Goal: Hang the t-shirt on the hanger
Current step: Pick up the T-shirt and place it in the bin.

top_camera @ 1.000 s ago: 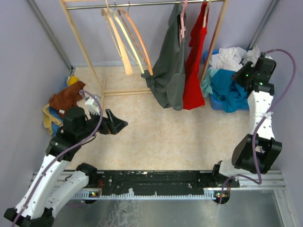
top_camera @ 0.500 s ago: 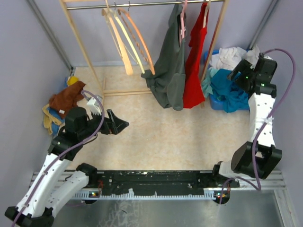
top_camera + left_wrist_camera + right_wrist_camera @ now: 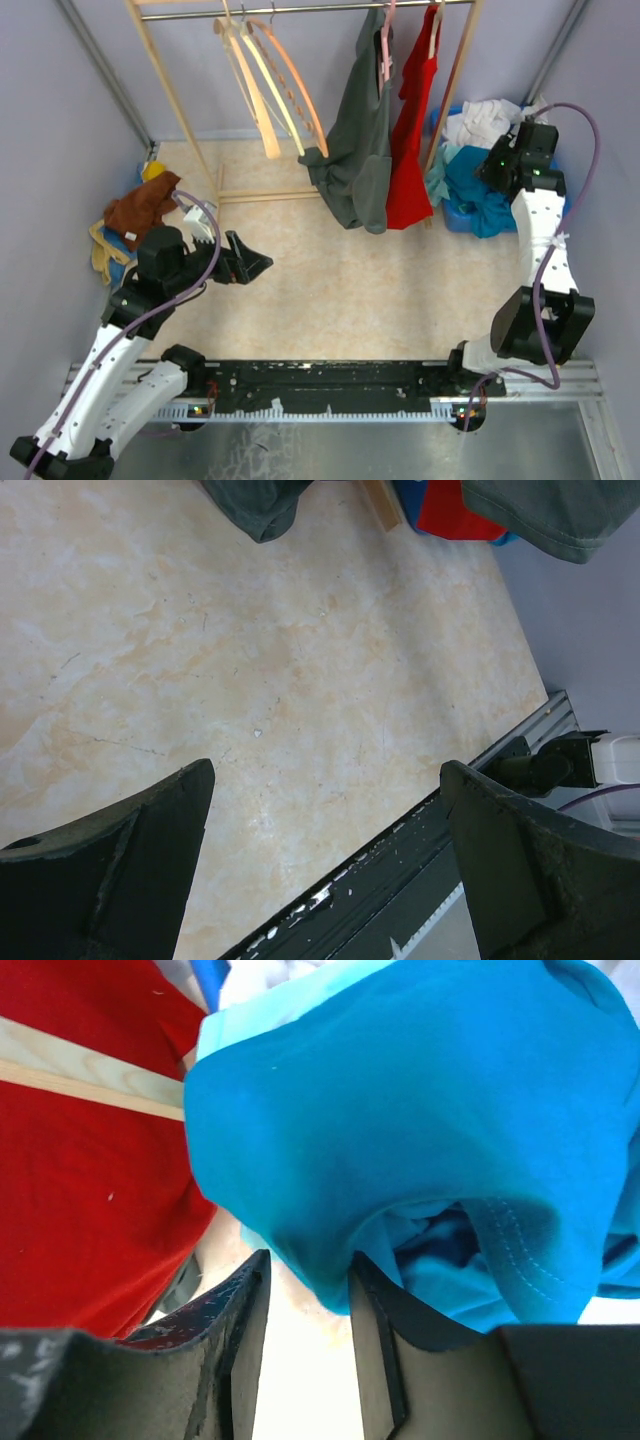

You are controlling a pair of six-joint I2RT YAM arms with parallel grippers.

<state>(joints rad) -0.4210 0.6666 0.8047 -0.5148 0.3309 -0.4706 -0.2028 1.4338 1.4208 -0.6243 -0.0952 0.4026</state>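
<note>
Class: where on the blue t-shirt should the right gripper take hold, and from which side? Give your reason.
Grip the t-shirt at the rounded fold that bulges toward the right gripper, coming in from the right with a finger on each side. The fold is thick, stands proud of the other clothes, and fits between the jaws.

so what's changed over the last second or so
The right gripper swung left over the clothes pile, and its fingers are now closing on a fold of the deep teal-blue cloth t-shirt. The left gripper barely shifted and is wide open above the floor. The thin orange hanger and the hung clothes stayed put.
</note>
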